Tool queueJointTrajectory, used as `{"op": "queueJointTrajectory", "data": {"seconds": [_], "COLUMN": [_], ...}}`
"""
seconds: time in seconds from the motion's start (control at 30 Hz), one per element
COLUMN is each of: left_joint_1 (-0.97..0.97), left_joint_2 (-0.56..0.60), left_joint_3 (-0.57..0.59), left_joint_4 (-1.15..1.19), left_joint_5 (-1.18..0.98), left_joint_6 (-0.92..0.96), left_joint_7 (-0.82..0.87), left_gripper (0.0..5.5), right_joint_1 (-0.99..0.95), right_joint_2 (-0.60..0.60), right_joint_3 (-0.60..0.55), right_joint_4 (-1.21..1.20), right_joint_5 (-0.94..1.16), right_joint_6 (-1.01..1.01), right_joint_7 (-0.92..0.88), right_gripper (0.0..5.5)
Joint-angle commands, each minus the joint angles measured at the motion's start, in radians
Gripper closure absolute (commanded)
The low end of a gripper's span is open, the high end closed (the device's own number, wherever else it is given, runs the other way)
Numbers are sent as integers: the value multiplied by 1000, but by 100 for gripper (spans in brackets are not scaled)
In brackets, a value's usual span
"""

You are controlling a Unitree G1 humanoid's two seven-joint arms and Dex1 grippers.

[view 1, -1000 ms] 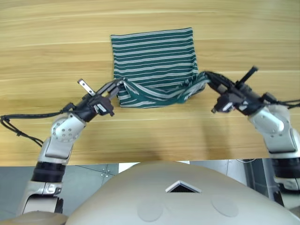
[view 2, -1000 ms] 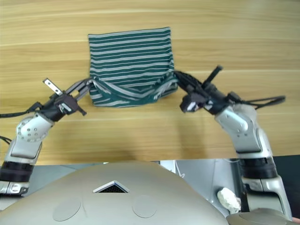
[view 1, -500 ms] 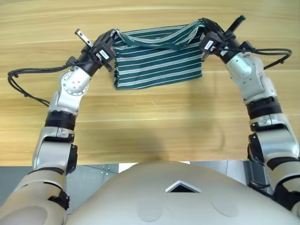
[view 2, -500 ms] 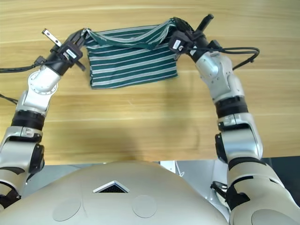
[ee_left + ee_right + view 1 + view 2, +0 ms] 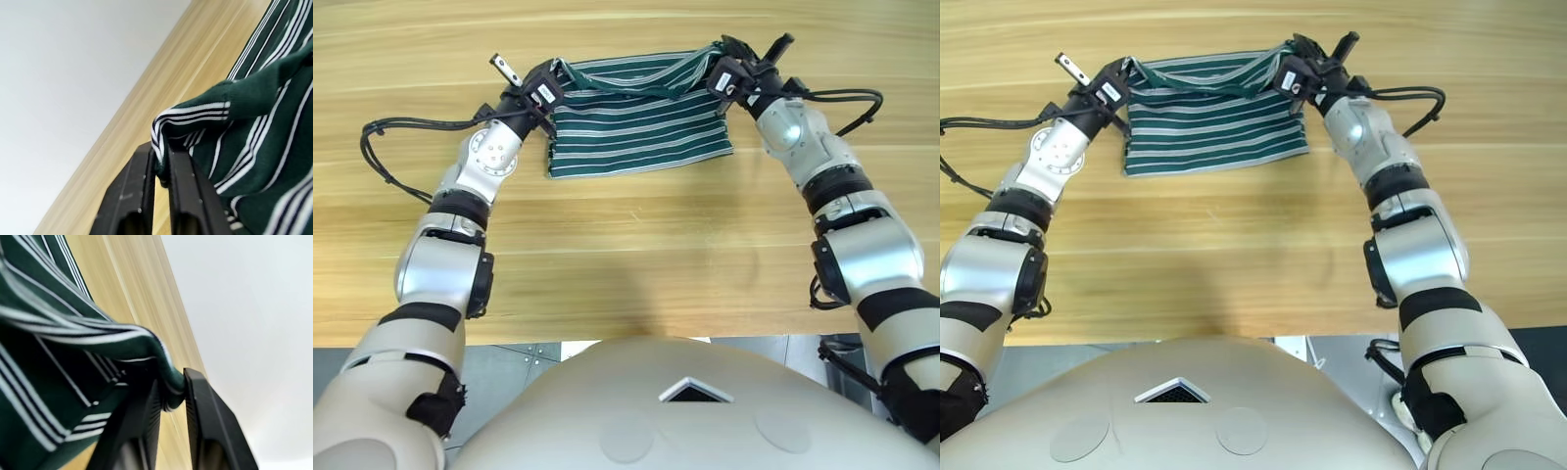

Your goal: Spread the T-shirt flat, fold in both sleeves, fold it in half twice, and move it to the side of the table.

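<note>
Table [image 5: 626,255]: wooden top, lying across the whole working area.

T-shirt [image 5: 641,137]: green with white stripes, lying as a compact rectangle at the far middle of the table, between the 2 arms. Its near edge is resting flat on the wood. Its far edge is hanging slightly raised and sagging in the middle, with each end caught at a corner.

Step in hand, as I judge it: a half-fold is under way. No sleeves are sticking out, and a top layer is being held over the lower one, so 1 fold is being laid down. Whether this is fold 1 or fold 2 I cannot say for certain; the small size suggests fold 2.

Left gripper [image 5: 161,159]: sitting at the shirt's far left corner, fingers [image 5: 142,186] pinched narrow on a bunched bit of striped hem, cloth filling the gap.

Right gripper [image 5: 171,382]: sitting at the far right corner, likewise squeezed close on a fold of hem, with the fabric draping away from it.

Next move, as I judge it: both corners are needing to go down together onto the layer below, edges lined up and the sag taken out, before the 2 grips are let go. After that, the folded bundle is still waiting to go to the side of the table.
</note>
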Motion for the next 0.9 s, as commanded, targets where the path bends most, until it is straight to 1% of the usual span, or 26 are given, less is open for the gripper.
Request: {"op": "queueJointTrajectory", "data": {"seconds": [0.03,0.23,0.33,0.43,0.5,0.6,0.7,0.73,0.8,0.87,0.9], "left_joint_1": [-53,-110,-152,-130,-73,23,111,138,180,212,227], "left_joint_2": [-23,-30,-20,-7,12,29,26,26,29,38,45], "left_joint_3": [-2,16,24,71,143,249,290,294,292,280,259], "left_joint_4": [69,116,136,134,106,54,19,7,-33,-84,-116], "left_joint_5": [-4,-10,-4,-52,-125,-239,-286,-290,-293,-291,-273], "left_joint_6": [43,94,127,108,38,-61,-111,-121,-143,-162,-173], "left_joint_7": [8,80,163,209,219,230,220,218,199,157,127], "left_gripper": [447,347,297,297,297,297,297,297,297,297,297], "right_joint_1": [-69,-103,-68,12,21,23,13,7,12,70,137], "right_joint_2": [44,77,120,229,294,346,368,367,317,174,45], "right_joint_3": [22,46,110,275,354,416,441,451,473,500,509], "right_joint_4": [62,114,55,-21,10,-1,-25,-14,-26,-160,-295], "right_joint_5": [-13,-13,-60,-186,-251,-291,-289,-292,-296,-286,-242], "right_joint_6": [37,60,31,23,70,88,81,79,35,-94,-192], "right_joint_7": [-44,-77,-96,-96,-102,-87,-51,-37,6,94,185], "right_gripper": [402,294,238,238,238,238,238,238,238,238,238]}}
